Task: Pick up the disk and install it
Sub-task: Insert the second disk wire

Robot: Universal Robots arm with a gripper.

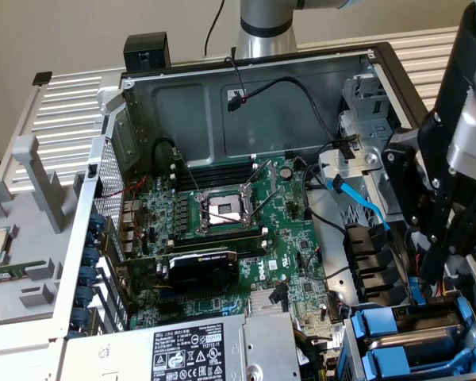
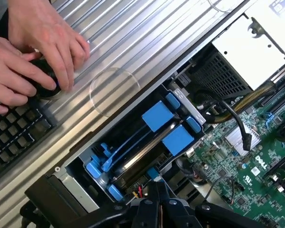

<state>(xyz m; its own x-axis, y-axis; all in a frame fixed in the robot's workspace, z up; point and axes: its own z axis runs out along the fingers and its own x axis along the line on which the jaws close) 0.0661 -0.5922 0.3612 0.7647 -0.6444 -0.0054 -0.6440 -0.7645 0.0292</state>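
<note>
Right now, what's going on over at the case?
The claw hangs over the drive bay at the open computer case's edge, where two blue-handled drive carriers sit side by side in their slots. It grips nothing visible. A person's hands are around a dark round object next to a keyboard beside the case.

ribbed metal table (image 2: 133, 42), open computer case (image 1: 246, 95), keyboard (image 2: 14, 128)
</note>
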